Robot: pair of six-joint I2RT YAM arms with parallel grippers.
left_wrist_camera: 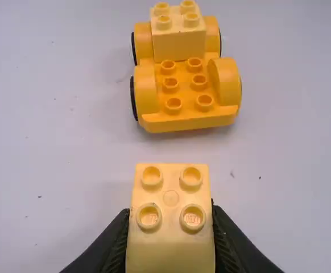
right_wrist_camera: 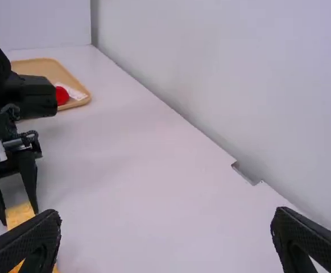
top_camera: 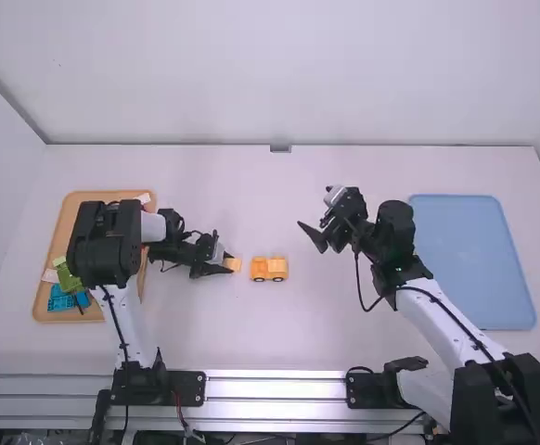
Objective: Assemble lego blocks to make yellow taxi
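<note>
High view has the left gripper (top_camera: 229,264) with its fingers closed on a yellow four-stud brick (left_wrist_camera: 171,244), beside the yellow wheeled base (top_camera: 270,270) bearing another yellow brick (left_wrist_camera: 178,40); farther off, the right gripper's (top_camera: 318,237) fingers stand wide apart, empty. Behind the left arm (top_camera: 108,250), which partly hides it, a tan tray (top_camera: 57,318) holds blue bricks (top_camera: 61,298), then green ones; a blue tray (top_camera: 474,269) lies at right.

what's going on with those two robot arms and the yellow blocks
The left gripper is holding a pale yellow block just short of a yellow wheeled base, which already has one block on its far end. So the taxi is only partly built. The right gripper is open and empty, off to the other side of the base.
</note>
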